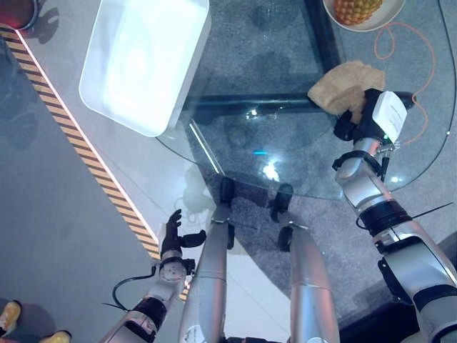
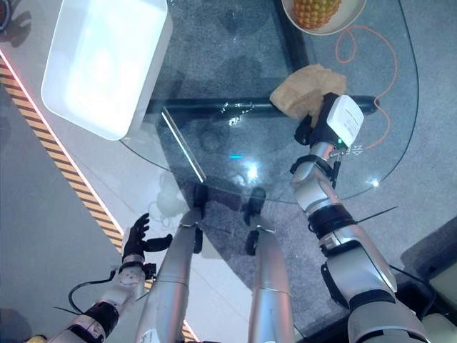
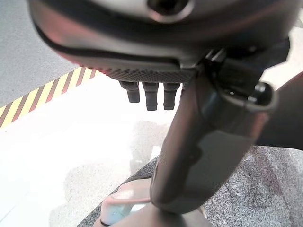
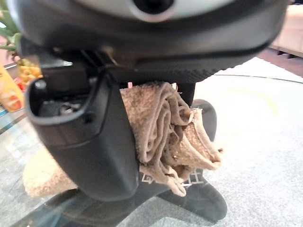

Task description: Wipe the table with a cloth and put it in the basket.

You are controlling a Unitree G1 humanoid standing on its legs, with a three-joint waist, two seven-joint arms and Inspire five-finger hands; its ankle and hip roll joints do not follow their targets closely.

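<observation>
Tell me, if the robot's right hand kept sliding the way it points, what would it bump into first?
The right hand, curled on the tan cloth, points across the glass table toward the bowl holding a pineapple. That bowl looks like the first thing in line, though the depth is hard to judge.

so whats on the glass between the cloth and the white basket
Bare glass table between the cloth and the white basket, in both eye views.
</observation>
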